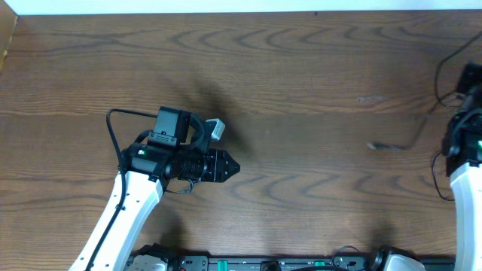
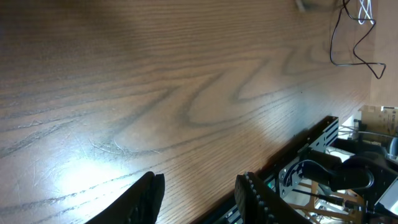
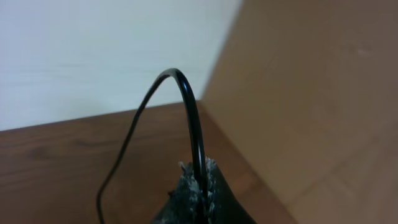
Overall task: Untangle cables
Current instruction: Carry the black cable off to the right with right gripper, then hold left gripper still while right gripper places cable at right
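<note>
Left tool (image 2: 199,185) part open above table (image 1: 301,75); right tool (image 3: 198,177) tight on black cable (image 3: 188,99) at table's right edge.

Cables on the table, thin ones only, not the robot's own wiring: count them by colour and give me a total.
Black cord: 1
White cord: 1
Total: 2, as far as these views show; the white one appears only at the left wrist view's top edge.

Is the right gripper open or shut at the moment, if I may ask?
Shut: the right gripper pinches a black cable arcing up from its tips.
</note>
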Motion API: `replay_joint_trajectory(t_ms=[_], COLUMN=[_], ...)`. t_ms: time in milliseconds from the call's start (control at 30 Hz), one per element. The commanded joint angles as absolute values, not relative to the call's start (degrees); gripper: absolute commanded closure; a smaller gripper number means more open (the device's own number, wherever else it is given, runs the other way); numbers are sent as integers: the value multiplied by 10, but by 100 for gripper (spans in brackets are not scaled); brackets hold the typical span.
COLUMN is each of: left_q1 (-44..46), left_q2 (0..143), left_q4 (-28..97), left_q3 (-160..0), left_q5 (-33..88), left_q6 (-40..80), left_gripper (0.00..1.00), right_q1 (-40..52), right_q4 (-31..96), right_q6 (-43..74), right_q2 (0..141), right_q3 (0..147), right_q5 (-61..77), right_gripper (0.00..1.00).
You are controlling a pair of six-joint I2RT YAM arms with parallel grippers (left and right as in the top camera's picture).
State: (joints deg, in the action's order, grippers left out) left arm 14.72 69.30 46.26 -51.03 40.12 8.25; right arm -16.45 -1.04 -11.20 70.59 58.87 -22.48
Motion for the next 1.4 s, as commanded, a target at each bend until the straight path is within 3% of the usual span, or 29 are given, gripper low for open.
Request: replay_joint_trajectory(t_ms=[0, 300, 633, 667, 700, 767, 867, 1367], left_q1=[146, 146, 146, 146, 146, 146, 146, 146], left_q2=[691, 691, 691, 691, 691, 691, 691, 691], left_q4=[465, 465, 465, 464, 464, 465, 463, 461], left_q3=[-509, -509, -509, -509, -509, -509, -509, -509], left_q5=[398, 398, 398, 398, 398, 398, 396, 393], left_q6=[75, 75, 75, 75, 75, 75, 75, 75], left_gripper=[58, 58, 58, 58, 58, 58, 58, 58], right_q1=[-218, -295, -308, -308, -308, -308, -307, -307], right_q4=[-34, -45, -11, -5, 3, 17, 35, 111], right_q6=[-82, -17, 13, 18, 19, 19, 21, 58], right_q2=[715, 749, 813, 817, 821, 830, 842, 895], right_q3=[592, 592, 592, 592, 592, 592, 592, 592], right_q5=[-233, -218, -169, -166, -151, -117, -78, -6], right_gripper=[99, 99, 99, 97, 80, 60, 49, 46])
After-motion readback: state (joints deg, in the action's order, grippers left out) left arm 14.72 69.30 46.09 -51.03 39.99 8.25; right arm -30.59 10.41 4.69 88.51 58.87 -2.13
